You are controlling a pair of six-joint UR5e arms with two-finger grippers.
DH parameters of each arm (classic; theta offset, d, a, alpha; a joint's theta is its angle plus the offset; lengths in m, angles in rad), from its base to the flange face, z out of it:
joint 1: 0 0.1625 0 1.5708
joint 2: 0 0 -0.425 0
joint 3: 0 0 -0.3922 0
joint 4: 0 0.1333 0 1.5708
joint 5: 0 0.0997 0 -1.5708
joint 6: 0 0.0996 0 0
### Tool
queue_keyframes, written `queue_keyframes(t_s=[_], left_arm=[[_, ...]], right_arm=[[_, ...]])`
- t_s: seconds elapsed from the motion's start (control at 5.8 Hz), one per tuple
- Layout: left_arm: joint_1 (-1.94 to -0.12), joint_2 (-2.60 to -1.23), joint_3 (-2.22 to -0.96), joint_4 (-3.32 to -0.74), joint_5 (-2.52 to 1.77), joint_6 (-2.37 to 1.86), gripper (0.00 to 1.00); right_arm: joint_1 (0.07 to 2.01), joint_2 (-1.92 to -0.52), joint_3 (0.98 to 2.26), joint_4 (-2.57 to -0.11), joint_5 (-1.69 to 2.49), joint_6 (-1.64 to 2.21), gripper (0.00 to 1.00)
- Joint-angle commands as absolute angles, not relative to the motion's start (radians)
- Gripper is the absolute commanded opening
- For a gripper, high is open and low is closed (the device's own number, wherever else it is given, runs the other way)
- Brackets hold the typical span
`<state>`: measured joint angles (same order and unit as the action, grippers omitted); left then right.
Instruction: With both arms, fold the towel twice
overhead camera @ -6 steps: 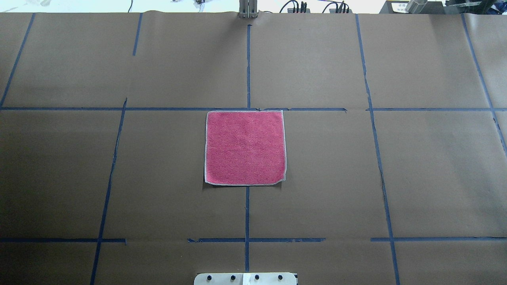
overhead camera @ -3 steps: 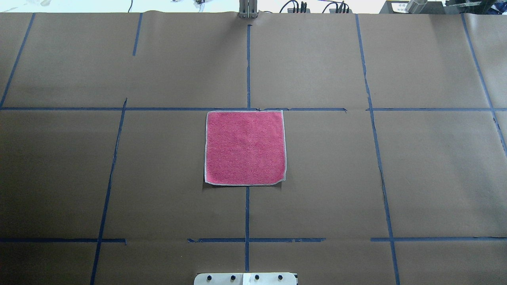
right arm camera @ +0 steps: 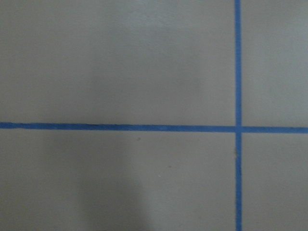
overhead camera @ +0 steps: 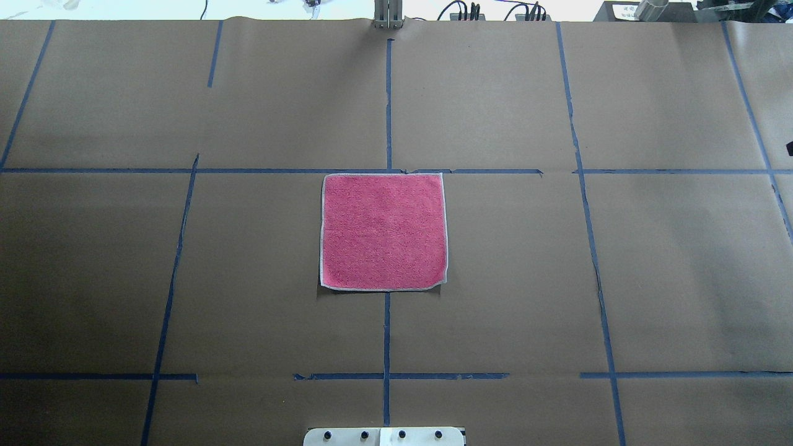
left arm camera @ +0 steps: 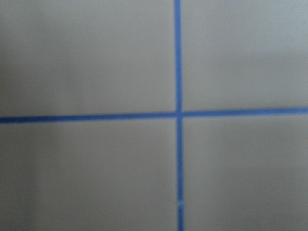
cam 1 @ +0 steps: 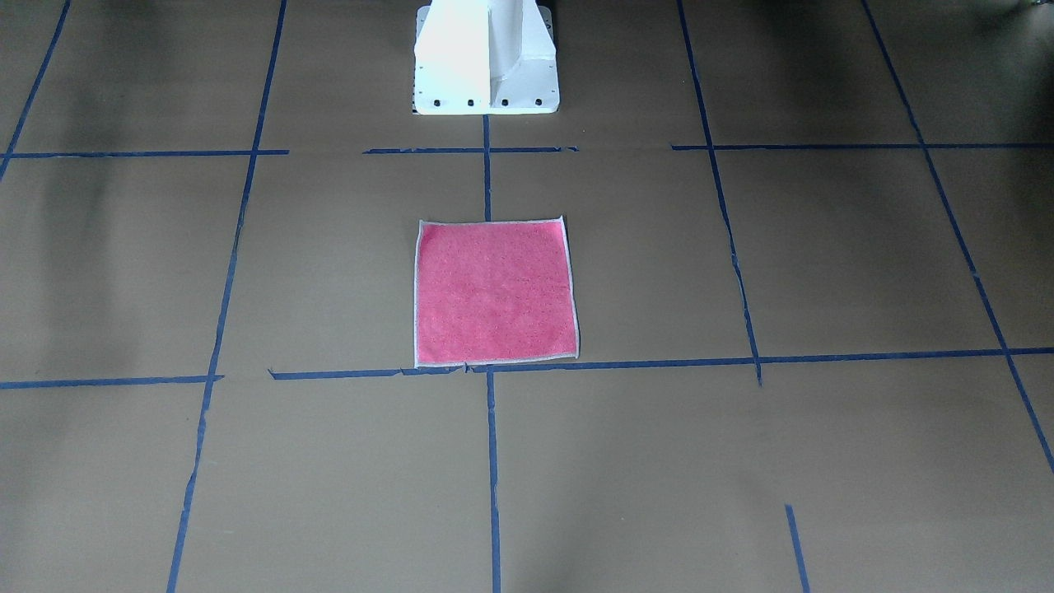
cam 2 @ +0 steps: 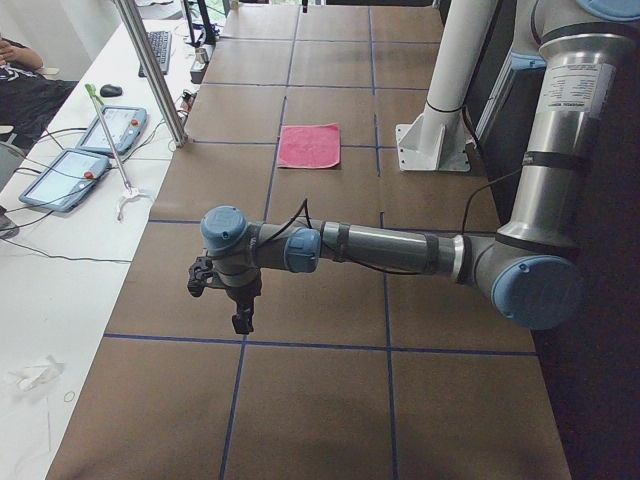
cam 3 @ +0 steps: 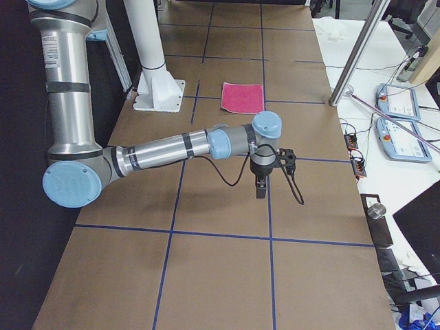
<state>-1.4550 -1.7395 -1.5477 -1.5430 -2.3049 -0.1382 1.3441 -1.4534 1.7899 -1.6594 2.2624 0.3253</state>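
Observation:
The towel (overhead camera: 383, 231) lies flat and square at the table's middle, pink-red face up, with pale edging; it also shows in the front-facing view (cam 1: 494, 292) and both side views (cam 2: 310, 146) (cam 3: 243, 97). Neither gripper is near it. My left gripper (cam 2: 241, 322) hangs pointing down over bare paper, far off to the towel's left; I cannot tell if it is open. My right gripper (cam 3: 260, 190) hangs the same way far to the towel's right; I cannot tell its state. A dark sliver (overhead camera: 790, 148) shows at the overhead view's right edge. Both wrist views show only paper and tape.
Brown paper with blue tape lines (overhead camera: 388, 105) covers the table. The white pedestal base (cam 1: 486, 58) stands behind the towel on the robot's side. Metal posts (cam 2: 150, 70) (cam 3: 357, 48), tablets (cam 2: 95, 150) and cables lie beyond the far table edge.
The towel has not moved. A small dark sliver has appeared at the right edge of the overhead view.

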Motion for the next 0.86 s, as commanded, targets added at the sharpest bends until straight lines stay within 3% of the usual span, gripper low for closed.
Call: queue_keyframes(t_s=[0.0,0.69], left_arm=[[-1.256,-1.906,-1.546,-1.543,-2.303,-0.422,1.00],[-0.912,-2.213,-1.560,-1.543,-2.296,-1.152,1.00]], right_arm=[[1.222,-1.185,1.801,-1.906,2.263,0.496,1.00],[0.955,-1.068,1.854,-1.899,2.199,1.000,1.00]])
